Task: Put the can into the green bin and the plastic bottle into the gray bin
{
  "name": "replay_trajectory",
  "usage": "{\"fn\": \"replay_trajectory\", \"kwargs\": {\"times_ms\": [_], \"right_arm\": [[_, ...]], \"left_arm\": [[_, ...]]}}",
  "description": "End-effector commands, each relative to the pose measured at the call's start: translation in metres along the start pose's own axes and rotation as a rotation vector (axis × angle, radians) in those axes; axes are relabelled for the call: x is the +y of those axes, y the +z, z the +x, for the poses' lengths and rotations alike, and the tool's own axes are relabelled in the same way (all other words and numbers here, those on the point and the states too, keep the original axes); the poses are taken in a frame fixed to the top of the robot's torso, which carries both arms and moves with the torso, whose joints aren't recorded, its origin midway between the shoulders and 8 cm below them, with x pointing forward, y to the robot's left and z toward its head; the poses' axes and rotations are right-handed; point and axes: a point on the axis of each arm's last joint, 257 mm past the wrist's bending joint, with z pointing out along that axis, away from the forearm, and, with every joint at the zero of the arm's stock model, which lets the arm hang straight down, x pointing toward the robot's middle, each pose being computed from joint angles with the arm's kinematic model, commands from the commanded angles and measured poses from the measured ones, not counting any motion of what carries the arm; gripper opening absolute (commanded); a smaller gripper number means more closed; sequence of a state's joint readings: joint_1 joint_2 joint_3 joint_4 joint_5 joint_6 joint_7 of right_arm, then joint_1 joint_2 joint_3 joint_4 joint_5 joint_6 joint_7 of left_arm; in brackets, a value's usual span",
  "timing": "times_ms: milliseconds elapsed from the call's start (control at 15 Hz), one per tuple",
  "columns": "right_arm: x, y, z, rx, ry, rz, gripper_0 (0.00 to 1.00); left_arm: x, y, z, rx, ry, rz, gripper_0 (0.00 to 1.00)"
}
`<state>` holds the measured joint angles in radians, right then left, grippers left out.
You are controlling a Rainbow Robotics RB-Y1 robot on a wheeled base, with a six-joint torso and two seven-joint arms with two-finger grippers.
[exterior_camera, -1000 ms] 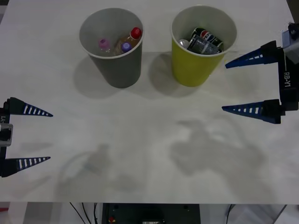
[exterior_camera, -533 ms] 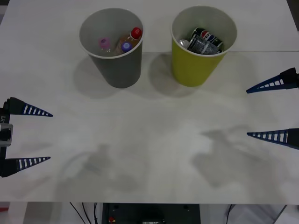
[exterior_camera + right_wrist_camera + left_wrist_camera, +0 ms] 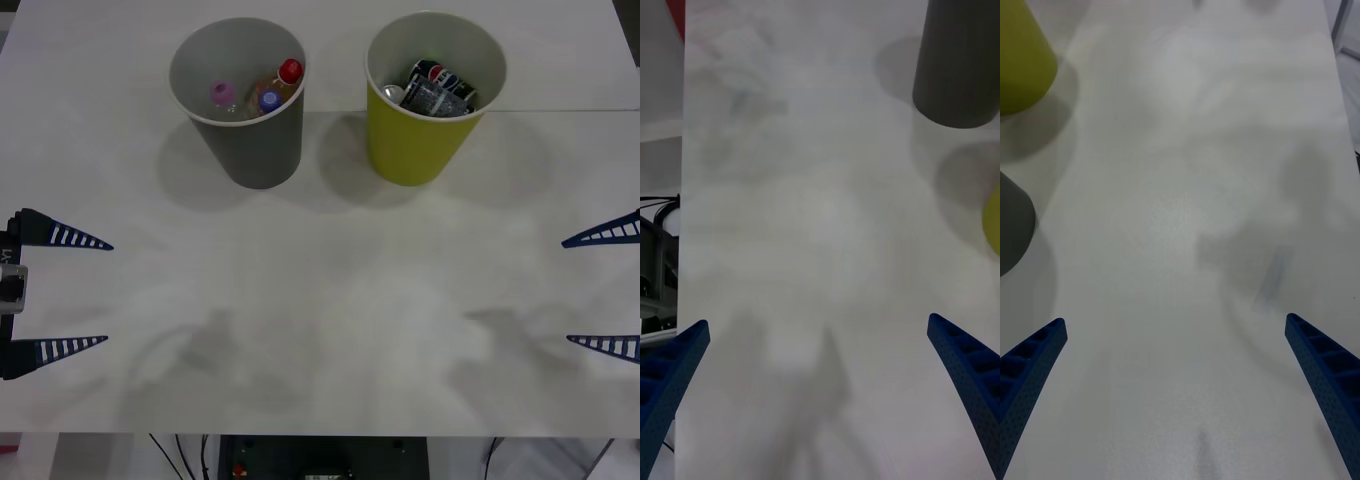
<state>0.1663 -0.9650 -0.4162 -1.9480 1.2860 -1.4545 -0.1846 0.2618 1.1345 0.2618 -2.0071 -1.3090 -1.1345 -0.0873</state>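
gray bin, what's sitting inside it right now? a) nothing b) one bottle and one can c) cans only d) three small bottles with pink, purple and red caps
d: in the front view the gray bin holds three small bottles, the plastic bottle with the pink cap beside a purple-capped bottle and a red-capped bottle, while the cans lie in the green bin.
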Motion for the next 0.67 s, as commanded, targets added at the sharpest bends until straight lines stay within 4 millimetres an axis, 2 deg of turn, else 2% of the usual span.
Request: {"fn": "replay_trajectory", "kwargs": {"times_ms": [67, 267, 667], "right_arm": [[0.0081, 0.0013, 0.0078, -0.013, 0.024, 0.012, 1.00], [0.0145, 0.0061, 0.0117, -0.027, 0.023, 0.016, 1.00], [0.0152, 0.0086, 0.0132, -0.028, 0.016, 0.020, 1.00]], "left_arm": [[0.0000, 0.0000, 0.0000, 0.000, 0.000, 0.000, 1.00], [0.0000, 0.0000, 0.0000, 0.000, 0.000, 0.000, 1.00], [0.0000, 0.0000, 0.0000, 0.000, 0.000, 0.000, 1.00]]}}
